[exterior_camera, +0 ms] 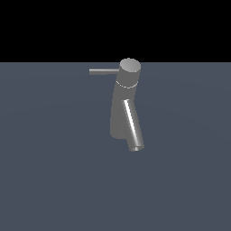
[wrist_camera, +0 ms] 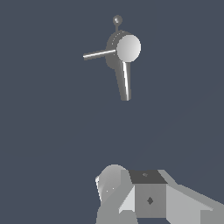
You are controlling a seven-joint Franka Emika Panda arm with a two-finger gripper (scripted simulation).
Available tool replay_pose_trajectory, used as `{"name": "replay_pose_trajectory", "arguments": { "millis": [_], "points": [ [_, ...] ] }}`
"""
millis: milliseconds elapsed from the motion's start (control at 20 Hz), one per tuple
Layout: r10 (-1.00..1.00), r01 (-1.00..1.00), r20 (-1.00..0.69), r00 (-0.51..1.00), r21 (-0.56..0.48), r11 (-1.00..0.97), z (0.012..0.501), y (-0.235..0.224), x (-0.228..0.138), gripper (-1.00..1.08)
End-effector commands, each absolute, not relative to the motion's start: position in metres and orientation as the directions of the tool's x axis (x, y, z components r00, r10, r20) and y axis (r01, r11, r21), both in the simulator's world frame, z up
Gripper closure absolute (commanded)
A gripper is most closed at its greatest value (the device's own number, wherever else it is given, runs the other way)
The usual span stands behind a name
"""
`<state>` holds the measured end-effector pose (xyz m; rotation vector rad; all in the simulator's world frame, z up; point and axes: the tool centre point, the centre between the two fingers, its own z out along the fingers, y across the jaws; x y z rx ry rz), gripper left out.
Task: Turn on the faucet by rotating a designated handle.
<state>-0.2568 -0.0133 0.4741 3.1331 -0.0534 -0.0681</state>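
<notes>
The faucet (exterior_camera: 119,108) is a grey tapered column on the flat floor, with a short cylindrical cap (exterior_camera: 129,68) on top and a shiny slanted spout tube (exterior_camera: 133,127). The handle (exterior_camera: 103,71), a thin straight rod, sticks out level from the cap toward the exterior view's left. The wrist view looks down on the faucet (wrist_camera: 114,54) from a distance, showing the handle (wrist_camera: 99,54), the spout (wrist_camera: 126,81) and a small ball-tipped stub (wrist_camera: 117,20) on the far side. No gripper fingers show in either view.
Grey blocky and rounded arm parts (wrist_camera: 148,197) fill one edge of the wrist view, well away from the faucet. The floor (exterior_camera: 54,171) is a flat dark blue-grey plane. Beyond its far edge the exterior view is black.
</notes>
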Motion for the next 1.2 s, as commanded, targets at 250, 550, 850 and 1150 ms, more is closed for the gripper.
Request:
{"name": "replay_pose_trajectory", "arguments": {
  "millis": [250,550,850,1150],
  "points": [
    [-0.051,-0.051,-0.038,0.998,0.002,-0.999,0.471,-0.012,-0.256,1.08],
    [-0.118,-0.118,-0.018,0.993,-0.023,-0.993,0.459,-0.005,-0.251,1.08],
    [-0.232,-0.231,0.012,0.973,-0.069,-0.971,0.439,0.006,-0.241,1.08],
    [-0.379,-0.37,0.044,0.924,-0.134,-0.919,0.414,0.02,-0.225,1.08]
  ]
}}
